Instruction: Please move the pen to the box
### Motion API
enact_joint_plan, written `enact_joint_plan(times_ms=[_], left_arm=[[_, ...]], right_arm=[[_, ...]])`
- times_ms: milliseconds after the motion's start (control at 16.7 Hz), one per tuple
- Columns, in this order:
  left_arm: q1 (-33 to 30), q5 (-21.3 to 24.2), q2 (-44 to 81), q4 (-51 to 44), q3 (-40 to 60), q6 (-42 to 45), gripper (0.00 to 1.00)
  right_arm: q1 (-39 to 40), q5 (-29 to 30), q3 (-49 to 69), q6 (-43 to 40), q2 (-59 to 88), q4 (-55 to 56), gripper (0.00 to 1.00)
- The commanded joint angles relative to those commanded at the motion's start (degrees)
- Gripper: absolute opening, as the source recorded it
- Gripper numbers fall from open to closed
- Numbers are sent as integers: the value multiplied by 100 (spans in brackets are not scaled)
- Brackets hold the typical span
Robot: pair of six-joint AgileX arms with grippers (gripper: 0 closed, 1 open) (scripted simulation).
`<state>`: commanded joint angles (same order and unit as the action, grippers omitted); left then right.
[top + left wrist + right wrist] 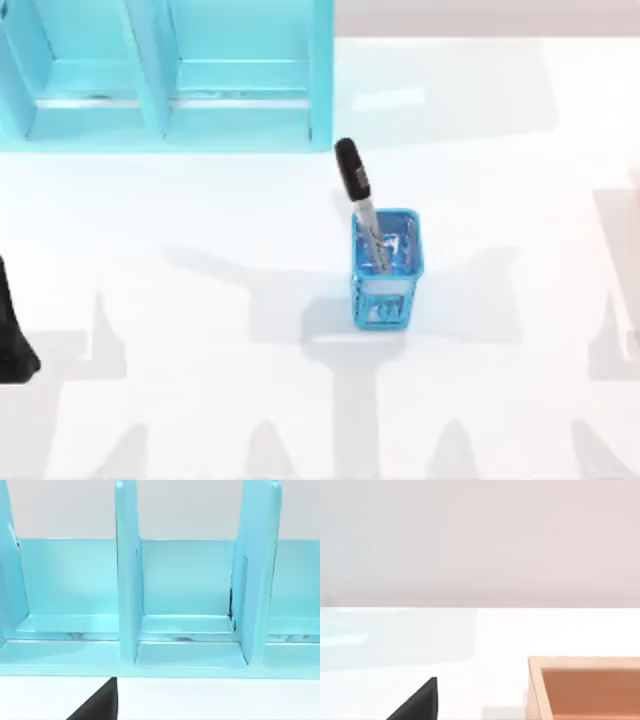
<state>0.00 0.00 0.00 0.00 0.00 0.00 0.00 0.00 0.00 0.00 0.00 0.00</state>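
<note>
The pen stands tilted in a blue mesh holder at the middle of the table. Its black cap sticks out above the rim and leans toward the back left, while the silvery barrel goes down inside the holder. A light brown box with an open top sits on the white table in the right wrist view. My left gripper is parked at the table's far left edge, well away from the pen. A dark corner of my right gripper shows in the right wrist view, off to one side of the box.
A tall light-blue rack with upright dividers stands at the back left of the table. The left wrist view looks straight into the rack's compartments. White tabletop lies all around the holder.
</note>
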Motion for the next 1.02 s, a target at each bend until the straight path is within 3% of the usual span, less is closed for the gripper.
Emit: enact_joint_plan(times_ms=[420,1020], left_arm=[[0,0,0,0,0,0,100],[0,0,0,0,0,0,100]], right_arm=[[289,-301,594,-26,923,201,100],[1644,-1700,2721,-162,6112,683,100]])
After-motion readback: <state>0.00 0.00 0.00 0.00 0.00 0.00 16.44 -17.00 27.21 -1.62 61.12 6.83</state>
